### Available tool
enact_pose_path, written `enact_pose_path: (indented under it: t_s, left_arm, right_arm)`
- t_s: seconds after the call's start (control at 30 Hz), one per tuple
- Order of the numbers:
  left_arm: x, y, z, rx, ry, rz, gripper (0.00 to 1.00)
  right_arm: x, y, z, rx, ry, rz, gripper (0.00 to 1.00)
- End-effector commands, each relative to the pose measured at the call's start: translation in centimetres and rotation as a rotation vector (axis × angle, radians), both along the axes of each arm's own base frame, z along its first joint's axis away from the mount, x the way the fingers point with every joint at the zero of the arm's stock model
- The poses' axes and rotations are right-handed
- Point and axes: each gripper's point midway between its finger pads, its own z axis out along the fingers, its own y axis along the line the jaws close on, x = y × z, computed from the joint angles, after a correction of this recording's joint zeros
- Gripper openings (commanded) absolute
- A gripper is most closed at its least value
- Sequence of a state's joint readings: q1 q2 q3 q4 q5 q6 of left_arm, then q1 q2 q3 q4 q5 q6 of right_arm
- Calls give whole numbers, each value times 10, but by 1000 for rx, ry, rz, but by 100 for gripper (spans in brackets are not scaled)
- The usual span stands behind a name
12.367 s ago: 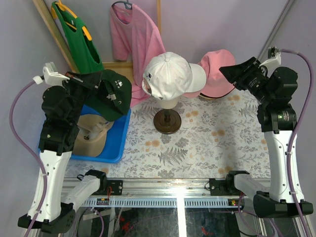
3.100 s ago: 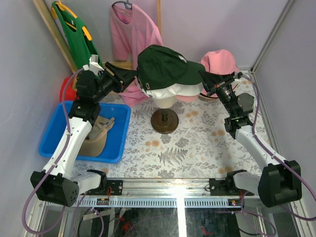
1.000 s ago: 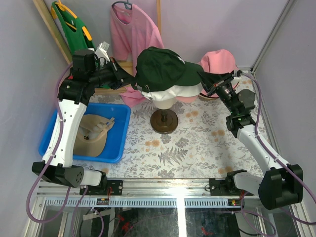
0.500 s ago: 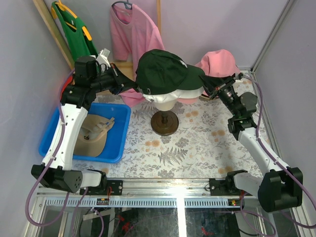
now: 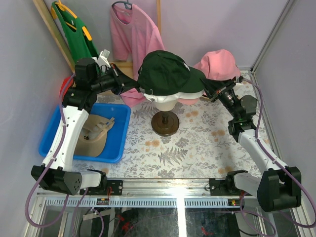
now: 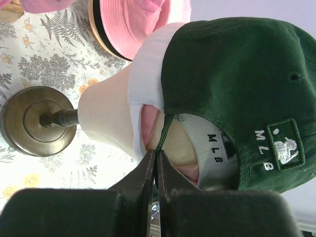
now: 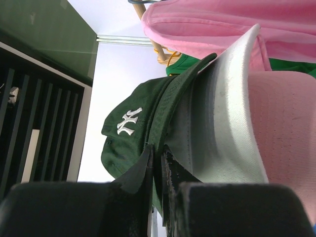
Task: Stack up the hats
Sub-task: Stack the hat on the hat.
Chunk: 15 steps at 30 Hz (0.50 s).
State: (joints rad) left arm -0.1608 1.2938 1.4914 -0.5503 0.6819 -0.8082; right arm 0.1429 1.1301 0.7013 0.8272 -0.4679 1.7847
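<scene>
Two claws grip one green cap from opposite sides. The left claw (image 6: pixel 156 159) is shut tight on the thin back edge of the green cap (image 6: pixel 232 89), just beside the grey inner band lettered MLB. The right claw (image 7: pixel 157 154) is narrowed onto the rim of the same cap's brim, which runs edge-on between its fingers.

The green cap sits on top of a white cap (image 6: pixel 145 69), and the white cap covers a dummy head (image 6: pixel 103 116). In the right wrist view the green brim lies directly over the white brim. Seen from above, the left arm reaches in from the left and the right arm from the right, and the stacked caps are between them.

The dummy head stands on a thin rod over a round brown base (image 5: pixel 166 122) on the flowered table (image 5: pixel 197 143).

A pink hat (image 5: pixel 219 64) lies at the far right of the table, just behind the right claw. On the left side of the table a blue bin (image 5: pixel 111 154) holds a tan cap (image 5: pixel 91 140).

A pink shirt (image 5: pixel 136 34) and a green vest (image 5: pixel 79 39) hang at the back.
</scene>
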Motion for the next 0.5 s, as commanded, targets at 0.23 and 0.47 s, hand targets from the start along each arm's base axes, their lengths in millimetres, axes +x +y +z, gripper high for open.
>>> enact_pose_path:
  t_s: [0.23, 0.47]
  left_arm:
    - [-18, -8, -6, -40, 38, -91, 0]
    - [-17, -9, -10, -35, 45, -100, 0]
  right_arm:
    - [7, 1, -73, -136, 156, 13, 0]
    - [7, -1, -95, -154, 185, -4, 0]
